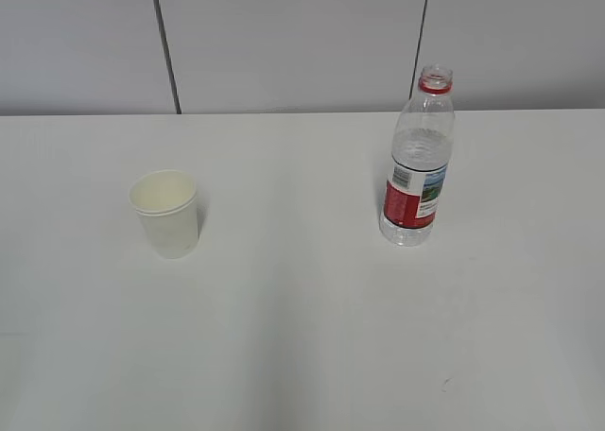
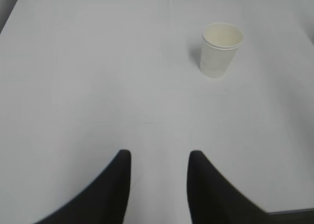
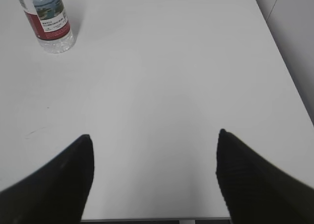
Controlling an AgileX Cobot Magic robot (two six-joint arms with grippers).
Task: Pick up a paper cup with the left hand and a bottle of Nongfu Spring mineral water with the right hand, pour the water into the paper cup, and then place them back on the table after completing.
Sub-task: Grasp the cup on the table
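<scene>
A white paper cup (image 1: 167,213) stands upright on the white table (image 1: 302,336), left of middle; it also shows in the left wrist view (image 2: 220,49), far ahead and to the right. A clear bottle (image 1: 419,163) with a red label and red neck ring, no cap, stands upright at the right, with water in it; its lower part shows in the right wrist view (image 3: 47,18) at the top left. My left gripper (image 2: 160,155) is open and empty above the table's near edge. My right gripper (image 3: 154,135) is wide open and empty. Neither arm shows in the exterior view.
A grey panelled wall (image 1: 302,34) runs behind the table's far edge. The table's right edge (image 3: 284,71) shows in the right wrist view, its near edge (image 3: 157,219) just under the right gripper.
</scene>
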